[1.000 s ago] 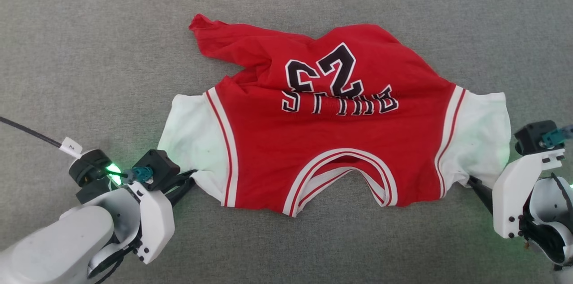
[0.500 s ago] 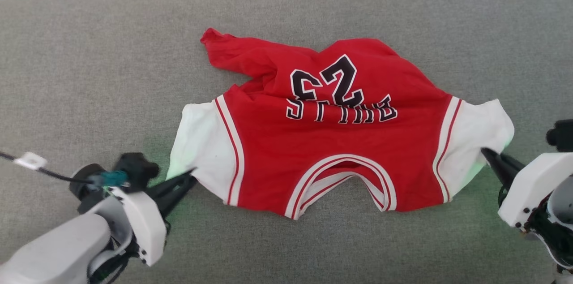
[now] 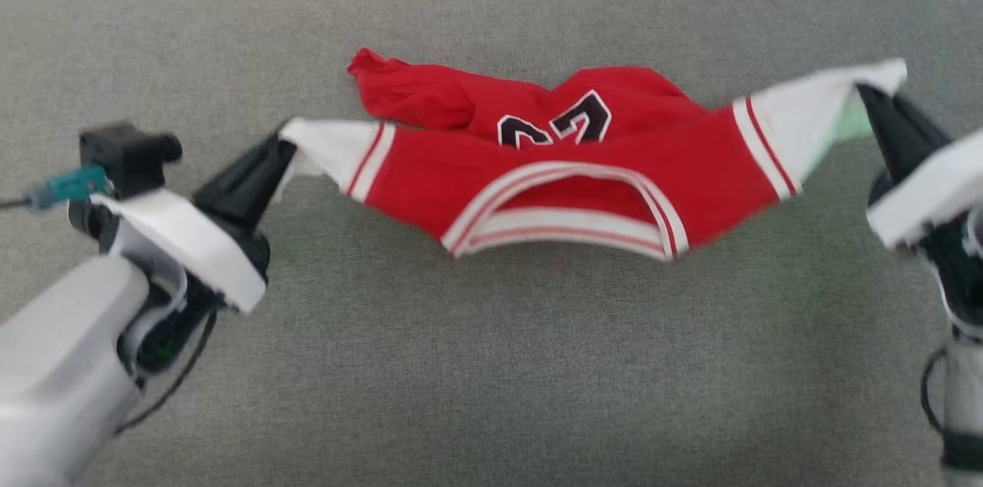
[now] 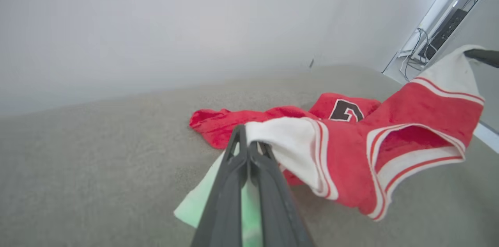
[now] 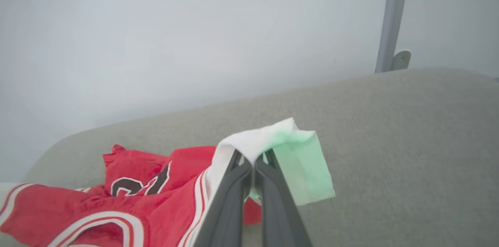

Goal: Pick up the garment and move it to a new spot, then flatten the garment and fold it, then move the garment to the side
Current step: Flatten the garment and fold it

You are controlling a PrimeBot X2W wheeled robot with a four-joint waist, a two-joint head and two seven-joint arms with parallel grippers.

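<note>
The garment is a red jersey with white sleeves, striped trim and a black number. Its collar end hangs lifted off the grey surface, stretched between both arms, while the far hem still lies on the cloth. My left gripper is shut on the garment's left white sleeve, seen pinched in the left wrist view. My right gripper is shut on the right white sleeve, whose edge folds over the fingertips. The garment trails down to the left in the right wrist view.
A grey fabric surface spreads in all directions, with a pale wall behind its far edge. A grey post stands behind the surface at the right. Cables and a dark box sit beyond the surface's far corner.
The right gripper went from open to shut on the right sleeve. Both arms have since risen, lifting the sleeves and collar end off the surface. The head camera also shifted.
</note>
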